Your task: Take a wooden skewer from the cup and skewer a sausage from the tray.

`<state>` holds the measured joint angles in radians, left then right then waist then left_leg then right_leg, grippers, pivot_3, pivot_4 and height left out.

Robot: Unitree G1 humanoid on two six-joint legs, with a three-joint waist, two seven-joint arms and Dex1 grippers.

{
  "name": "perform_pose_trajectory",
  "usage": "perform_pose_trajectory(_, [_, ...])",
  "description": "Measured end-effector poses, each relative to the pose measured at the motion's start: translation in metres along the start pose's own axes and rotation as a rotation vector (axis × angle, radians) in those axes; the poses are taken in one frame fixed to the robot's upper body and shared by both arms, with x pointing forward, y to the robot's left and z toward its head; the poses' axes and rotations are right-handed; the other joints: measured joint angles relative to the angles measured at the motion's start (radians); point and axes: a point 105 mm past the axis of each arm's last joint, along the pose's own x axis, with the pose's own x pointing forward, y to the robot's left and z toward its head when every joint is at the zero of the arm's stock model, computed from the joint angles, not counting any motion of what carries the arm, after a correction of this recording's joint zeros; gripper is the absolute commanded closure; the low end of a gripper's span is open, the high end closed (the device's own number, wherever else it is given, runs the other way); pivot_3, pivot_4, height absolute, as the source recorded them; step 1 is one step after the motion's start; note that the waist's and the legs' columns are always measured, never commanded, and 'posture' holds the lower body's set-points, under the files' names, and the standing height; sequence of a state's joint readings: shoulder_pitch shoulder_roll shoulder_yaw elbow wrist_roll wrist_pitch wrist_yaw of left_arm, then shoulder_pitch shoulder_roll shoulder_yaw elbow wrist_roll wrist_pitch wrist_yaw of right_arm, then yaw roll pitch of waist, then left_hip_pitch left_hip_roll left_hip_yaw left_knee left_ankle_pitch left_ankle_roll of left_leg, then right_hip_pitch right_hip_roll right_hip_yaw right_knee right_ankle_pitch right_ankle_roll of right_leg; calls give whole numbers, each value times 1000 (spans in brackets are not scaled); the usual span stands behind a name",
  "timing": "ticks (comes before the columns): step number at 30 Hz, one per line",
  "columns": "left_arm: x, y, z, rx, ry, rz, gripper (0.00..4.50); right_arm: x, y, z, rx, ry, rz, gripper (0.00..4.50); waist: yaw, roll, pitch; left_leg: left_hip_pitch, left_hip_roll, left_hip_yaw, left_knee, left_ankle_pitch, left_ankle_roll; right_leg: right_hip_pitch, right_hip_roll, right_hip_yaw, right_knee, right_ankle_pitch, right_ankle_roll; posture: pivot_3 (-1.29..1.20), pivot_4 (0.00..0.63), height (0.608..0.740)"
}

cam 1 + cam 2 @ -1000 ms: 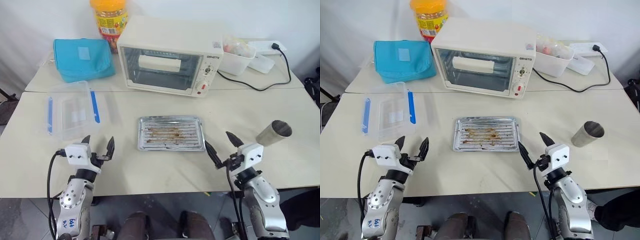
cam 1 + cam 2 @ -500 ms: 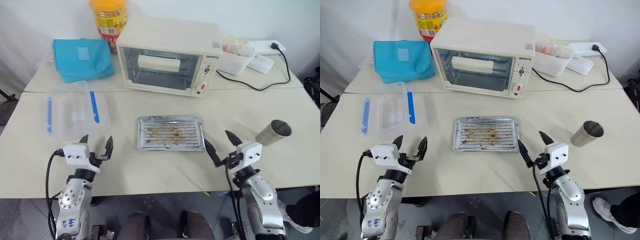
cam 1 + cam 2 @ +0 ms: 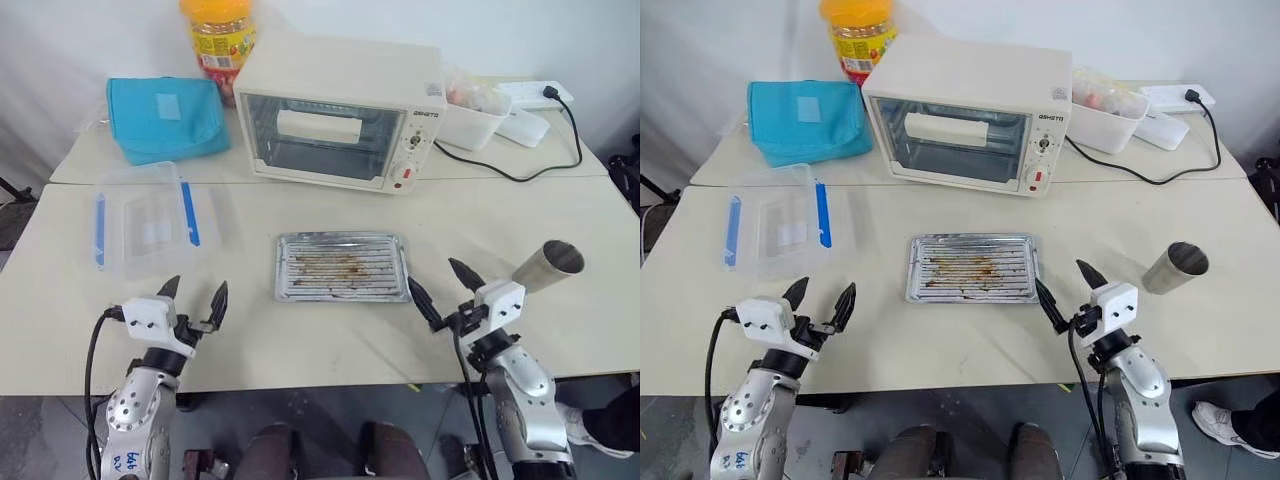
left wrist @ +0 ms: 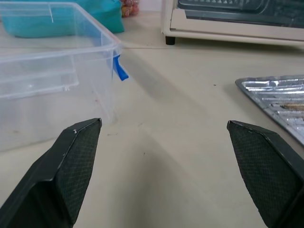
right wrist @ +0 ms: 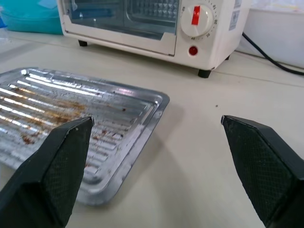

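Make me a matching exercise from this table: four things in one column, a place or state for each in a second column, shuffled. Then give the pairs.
Things
1. cup
2. tray
3. clear plastic box
4. toaster oven

Places or states
A. at the back of the table, red-marked white knob on its front
B. lid off, blue clips, ahead of the left hand
C. on the robot's right, beyond the right hand
D. mid-table, ridged bottom with brown stains, no sausage on it

Pairs: 1-C, 2-D, 3-B, 4-A
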<state>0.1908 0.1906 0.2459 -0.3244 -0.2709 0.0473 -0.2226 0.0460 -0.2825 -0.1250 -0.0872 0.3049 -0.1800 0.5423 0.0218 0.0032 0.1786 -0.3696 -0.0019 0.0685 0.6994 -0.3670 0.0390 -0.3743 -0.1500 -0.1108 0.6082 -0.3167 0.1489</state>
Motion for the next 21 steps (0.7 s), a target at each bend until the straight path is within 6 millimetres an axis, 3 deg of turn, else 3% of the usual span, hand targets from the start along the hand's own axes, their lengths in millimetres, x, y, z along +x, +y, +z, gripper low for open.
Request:
perform_pose_trajectory(11, [0,8,9,-2,-24,32,8,-1,7,8,-37,-6,56,0,0,0,0,0,0,0,0,0,0,0,0,0,0,0,0,0,150,740])
perform_pose_trajectory(21, [-2,-1,4,26,10,-27,8,4,12,5,-77,4,106,0,0,0,0,0,0,0,0,0,0,0,0,0,0,0,0,0,150,740])
